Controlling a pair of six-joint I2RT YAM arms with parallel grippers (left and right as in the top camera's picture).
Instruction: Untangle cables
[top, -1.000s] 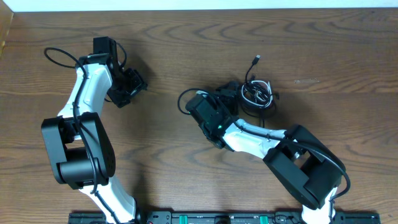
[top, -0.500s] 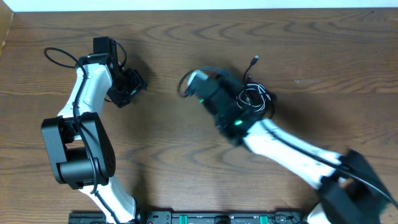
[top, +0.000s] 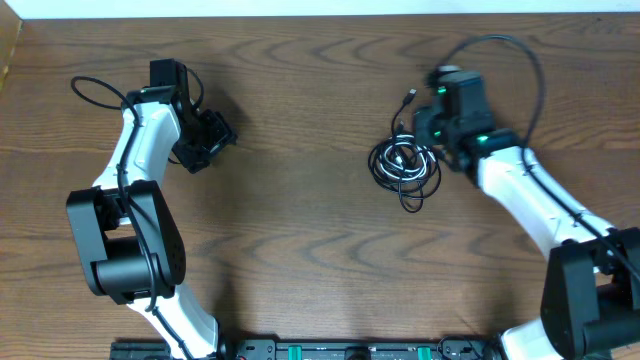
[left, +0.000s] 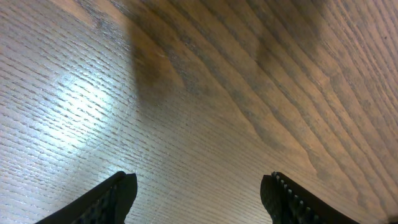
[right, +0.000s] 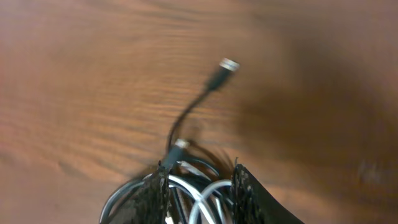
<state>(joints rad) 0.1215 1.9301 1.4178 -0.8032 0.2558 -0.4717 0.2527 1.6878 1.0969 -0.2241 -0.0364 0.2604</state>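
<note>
Blur softens the right wrist view, where the bottom edge cuts off the coiled cables and both fingers of the right gripper. Those fingers pinch no strand. In the left wrist view, the lower edge likewise crops the left gripper.

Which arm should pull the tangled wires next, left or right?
Right, probably. The right gripper is near the cables, its fingers well above the strands. The left gripper hangs open over bare table, far from them.
</note>
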